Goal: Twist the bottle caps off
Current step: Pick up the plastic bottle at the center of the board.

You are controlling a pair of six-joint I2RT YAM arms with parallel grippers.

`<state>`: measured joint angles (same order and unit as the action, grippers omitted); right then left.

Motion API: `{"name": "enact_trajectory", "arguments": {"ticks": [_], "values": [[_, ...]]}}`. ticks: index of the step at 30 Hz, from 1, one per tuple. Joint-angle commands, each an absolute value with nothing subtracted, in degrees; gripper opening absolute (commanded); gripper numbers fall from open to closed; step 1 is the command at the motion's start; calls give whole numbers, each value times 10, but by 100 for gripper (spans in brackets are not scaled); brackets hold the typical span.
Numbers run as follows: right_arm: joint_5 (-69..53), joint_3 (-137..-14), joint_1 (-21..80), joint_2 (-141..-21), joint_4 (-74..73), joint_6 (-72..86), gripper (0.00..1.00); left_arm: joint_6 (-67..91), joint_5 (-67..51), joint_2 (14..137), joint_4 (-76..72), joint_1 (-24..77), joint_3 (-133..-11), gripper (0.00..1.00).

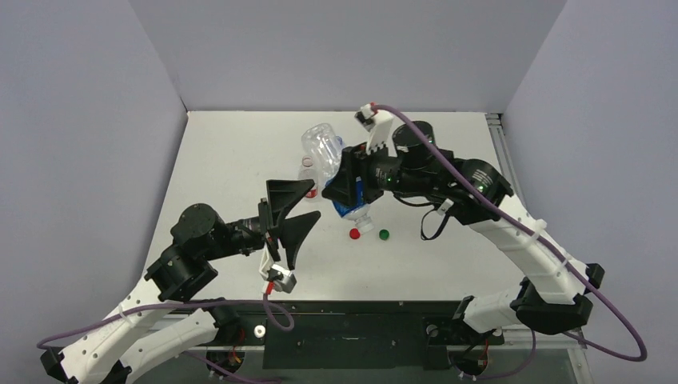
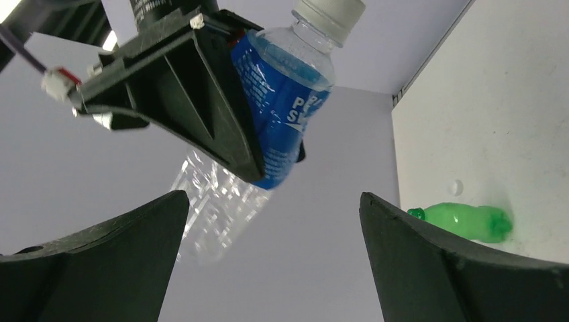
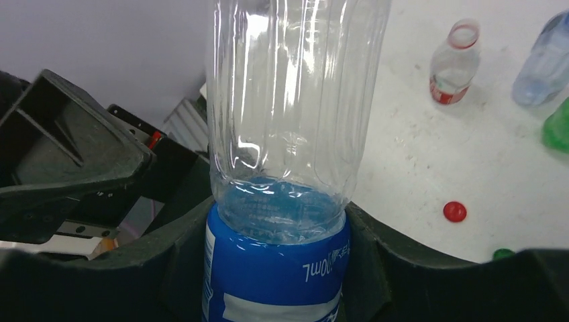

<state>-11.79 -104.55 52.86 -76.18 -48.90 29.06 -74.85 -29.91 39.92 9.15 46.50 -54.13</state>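
My right gripper (image 1: 352, 188) is shut on the clear bottle with the blue label (image 1: 332, 156) and holds it tilted above the table, its whitish-blue cap (image 1: 366, 226) pointing toward the near side. In the right wrist view the jaws clamp the blue label (image 3: 276, 268). My left gripper (image 1: 314, 200) is open and empty, just left of the bottle's neck and apart from it. In the left wrist view the cap (image 2: 330, 12) is screwed on, above my open left gripper (image 2: 274, 201). A red cap (image 1: 354, 234) and a green cap (image 1: 384, 234) lie loose on the table.
An uncapped red-label bottle (image 3: 455, 64), a ribbed clear bottle (image 3: 545, 64) and a green bottle (image 3: 557, 127) lie on the table beyond the held bottle. The green bottle (image 2: 463, 220) also shows in the left wrist view. Grey walls enclose the table.
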Motion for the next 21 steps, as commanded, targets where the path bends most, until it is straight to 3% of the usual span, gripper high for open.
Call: {"name": "enact_trajectory", "arguments": {"ticks": [1, 17, 20, 21], "values": [[-182, -1089, 558, -791, -569, 282, 32, -884, -259, 376, 17, 481, -501, 97], [-261, -1157, 602, -887, -652, 232, 30, -944, -193, 393, 58, 504, -490, 100], [-265, -1158, 594, -896, -641, 228, 30, -959, -175, 400, 83, 527, -501, 86], [-265, -1151, 585, -895, -630, 228, 30, -963, -164, 401, 97, 532, -504, 77]]}}
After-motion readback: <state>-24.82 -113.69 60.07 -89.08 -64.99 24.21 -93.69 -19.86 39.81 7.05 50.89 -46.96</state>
